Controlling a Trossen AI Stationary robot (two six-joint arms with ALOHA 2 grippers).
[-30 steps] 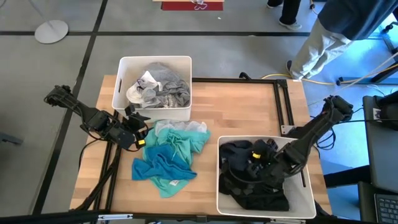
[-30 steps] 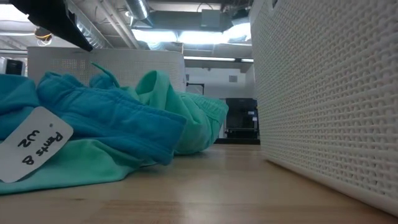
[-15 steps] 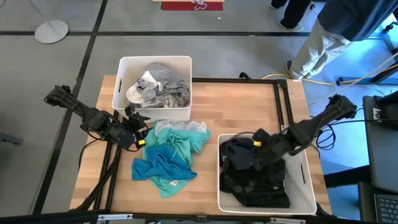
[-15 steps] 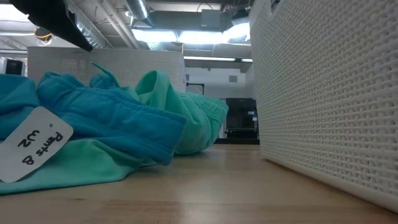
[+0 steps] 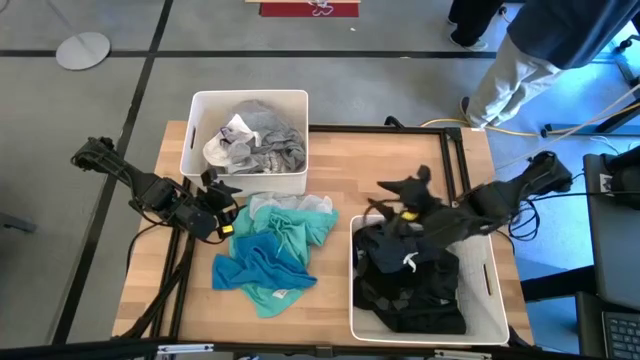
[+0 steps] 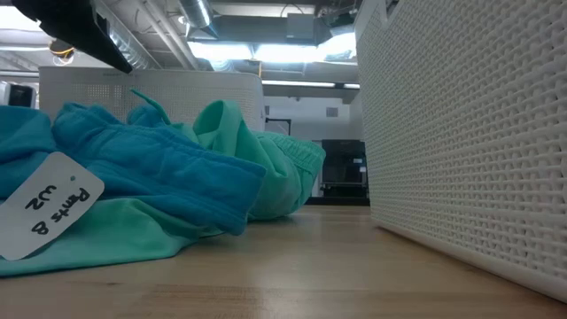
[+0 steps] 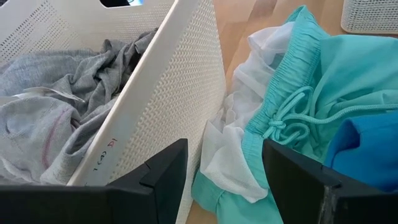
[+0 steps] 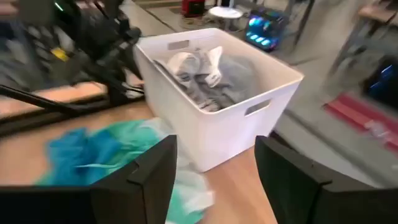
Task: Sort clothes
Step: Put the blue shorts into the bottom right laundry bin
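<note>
A pile of teal and mint green clothes [image 5: 272, 250] lies on the wooden table, with a white garment [image 5: 266, 207] at its far edge. It also shows in the low view [image 6: 168, 186], with a paper tag [image 6: 49, 204]. Black clothes [image 5: 405, 280] lie in the right bin [image 5: 495, 290]. Grey and white clothes [image 5: 255, 140] lie in the far-left bin [image 5: 195, 135]. My left gripper [image 5: 226, 212] is open and raised beside that bin's near wall, at the pile's left edge [image 7: 224, 168]. My right gripper [image 5: 405, 185] is open and empty, raised over the right bin's far edge.
A black metal frame [image 5: 455, 165] runs along the table's far-right corner. A person [image 5: 520, 50] stands beyond the table's far right. Bare wood [image 5: 370, 165] lies between the two bins. The right bin's wall [image 6: 461, 133] fills the low view's right side.
My right gripper has risen out of the right bin and gone toward the table's far edge, turning level to point at the far-left bin. It carries nothing; the black clothes have stayed in the bin.
</note>
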